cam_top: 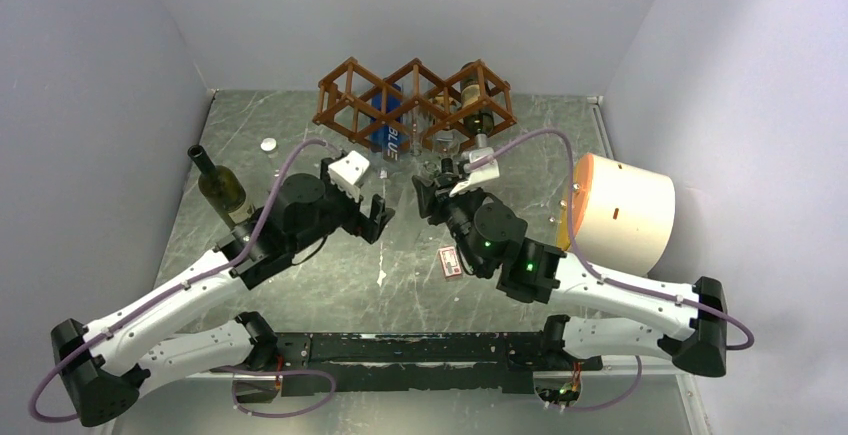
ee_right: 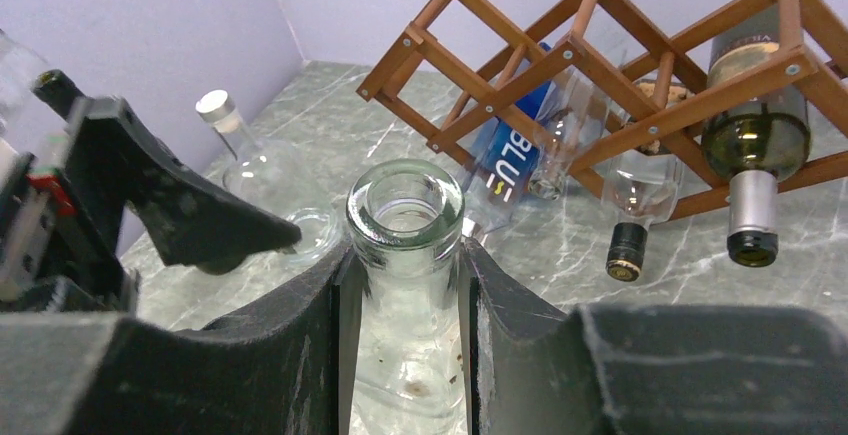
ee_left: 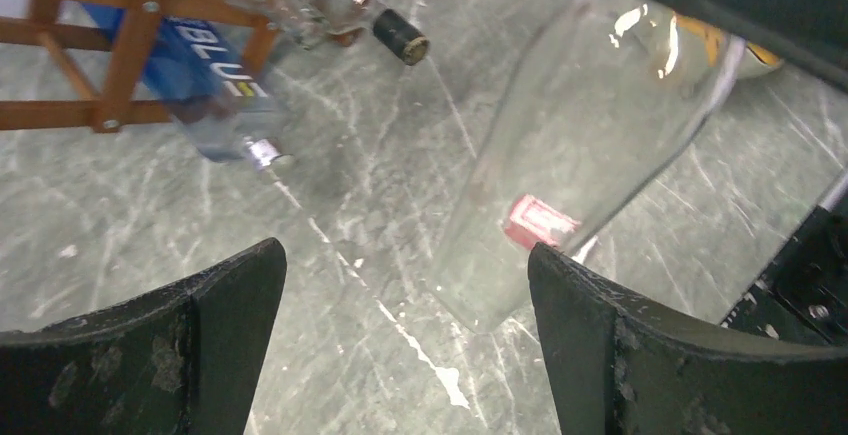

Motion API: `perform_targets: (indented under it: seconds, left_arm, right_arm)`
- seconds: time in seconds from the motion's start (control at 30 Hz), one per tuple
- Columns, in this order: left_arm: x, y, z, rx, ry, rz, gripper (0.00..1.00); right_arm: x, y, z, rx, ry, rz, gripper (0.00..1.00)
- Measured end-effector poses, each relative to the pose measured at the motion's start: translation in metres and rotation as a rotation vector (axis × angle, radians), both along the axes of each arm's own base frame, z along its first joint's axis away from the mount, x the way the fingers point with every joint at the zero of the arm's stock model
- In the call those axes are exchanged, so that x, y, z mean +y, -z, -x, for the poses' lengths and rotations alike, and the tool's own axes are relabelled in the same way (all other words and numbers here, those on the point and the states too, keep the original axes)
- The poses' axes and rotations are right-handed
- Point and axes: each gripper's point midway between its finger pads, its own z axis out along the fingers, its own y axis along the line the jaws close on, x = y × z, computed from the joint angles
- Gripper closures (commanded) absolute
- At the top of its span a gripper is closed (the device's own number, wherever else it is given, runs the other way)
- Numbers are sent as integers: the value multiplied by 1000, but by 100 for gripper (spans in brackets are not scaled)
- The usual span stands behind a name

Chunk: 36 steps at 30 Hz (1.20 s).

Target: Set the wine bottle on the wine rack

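The clear wine bottle [ee_right: 405, 205] is clamped by its neck between the right gripper's [ee_right: 405, 255] fingers. Its open mouth points toward the wine rack [ee_right: 567, 52] but is short of it. The left gripper [ee_left: 402, 255] hangs just beside it, fingers spread with nothing between them. Its wrist view shows the glass body and a red label [ee_left: 540, 222] low down, both hidden from the right wrist. I count four bottles on the rack: a blue bottle [ee_right: 505, 160], two clear ones and a dark bottle [ee_right: 755, 135]. Off the rack are an upright green bottle [cam_top: 222, 190] and a silver-capped flask [ee_right: 255, 160].
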Motion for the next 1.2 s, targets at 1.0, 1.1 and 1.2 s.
perform_targets:
  seconds: [1.0,1.1,1.2]
  left_arm:
    - [-72,10,44,-106,503,123,93]
    - [-73,9,45,-125,517,116,93]
    - [-72,10,43,-155,525,90,93]
  right_arm:
    - [-3,-48,35,-91,-223,-91,100]
    - [-3,-49,36,-93,-230,-93,72]
    - [-3,-48,38,-90,-245,-80,49]
